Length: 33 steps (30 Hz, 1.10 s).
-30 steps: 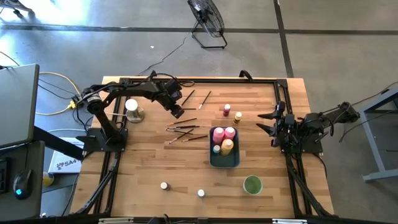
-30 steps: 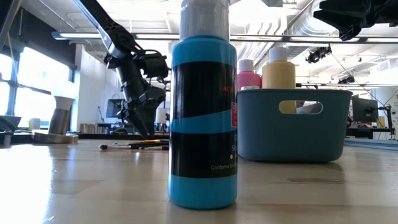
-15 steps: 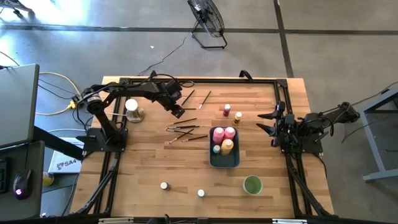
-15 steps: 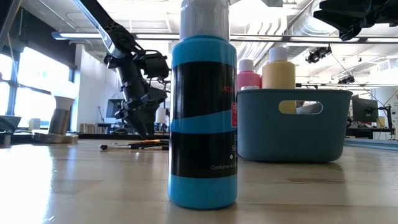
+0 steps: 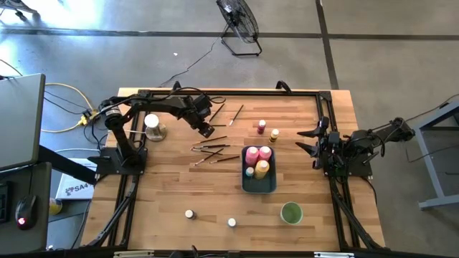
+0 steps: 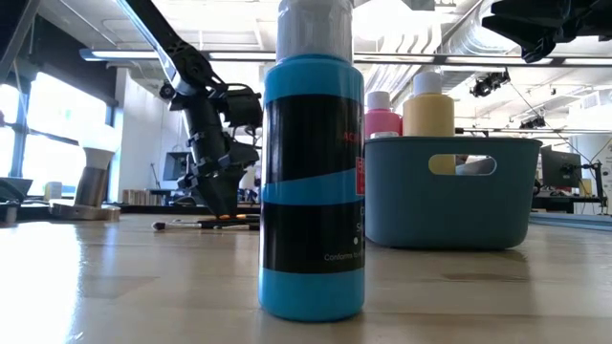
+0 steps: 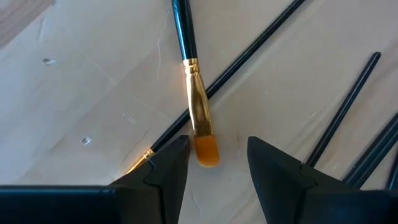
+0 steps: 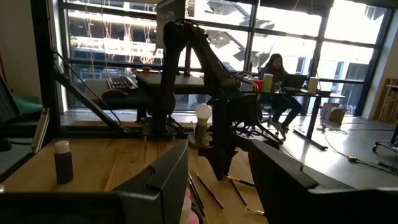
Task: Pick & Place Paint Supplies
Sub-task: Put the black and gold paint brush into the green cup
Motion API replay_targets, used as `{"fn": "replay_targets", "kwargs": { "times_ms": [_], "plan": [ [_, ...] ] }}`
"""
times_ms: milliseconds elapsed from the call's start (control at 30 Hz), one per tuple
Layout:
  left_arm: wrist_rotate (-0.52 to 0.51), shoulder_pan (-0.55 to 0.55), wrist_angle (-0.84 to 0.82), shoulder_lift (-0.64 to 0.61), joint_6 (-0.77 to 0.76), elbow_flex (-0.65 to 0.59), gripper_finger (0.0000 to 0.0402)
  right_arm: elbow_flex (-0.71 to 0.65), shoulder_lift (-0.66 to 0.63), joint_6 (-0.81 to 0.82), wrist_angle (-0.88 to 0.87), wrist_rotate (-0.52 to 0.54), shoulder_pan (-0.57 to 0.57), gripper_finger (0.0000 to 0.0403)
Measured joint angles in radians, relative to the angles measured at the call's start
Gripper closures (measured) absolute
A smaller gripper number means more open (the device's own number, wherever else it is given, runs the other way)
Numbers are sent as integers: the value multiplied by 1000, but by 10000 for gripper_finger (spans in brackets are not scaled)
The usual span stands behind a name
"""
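Paintbrush (image 7: pixel 194 93) bristle end between open left end effector (image 7: pixel 214 155) fingers.

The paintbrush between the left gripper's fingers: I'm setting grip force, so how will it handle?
The paintbrush looks thin and light. Its round handle may roll or slip. It lies flat across another brush, so the open left gripper may nudge both.
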Motion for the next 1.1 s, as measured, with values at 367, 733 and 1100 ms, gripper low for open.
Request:
{"fn": "replay_targets", "kwargs": {
  "times_ms": [367, 733, 1100],
  "plan": [
    [-21, 0, 0, 2, 0, -2, 295, 0, 0, 0, 0, 0, 0, 241],
    [-21, 1, -3, 3, 0, -3, 369, 0, 0, 0, 0, 0, 0, 241],
    [-8, 1, -10, 4, 21, -3, 398, 0, 0, 0, 0, 0, 0, 241]
  ]
}}
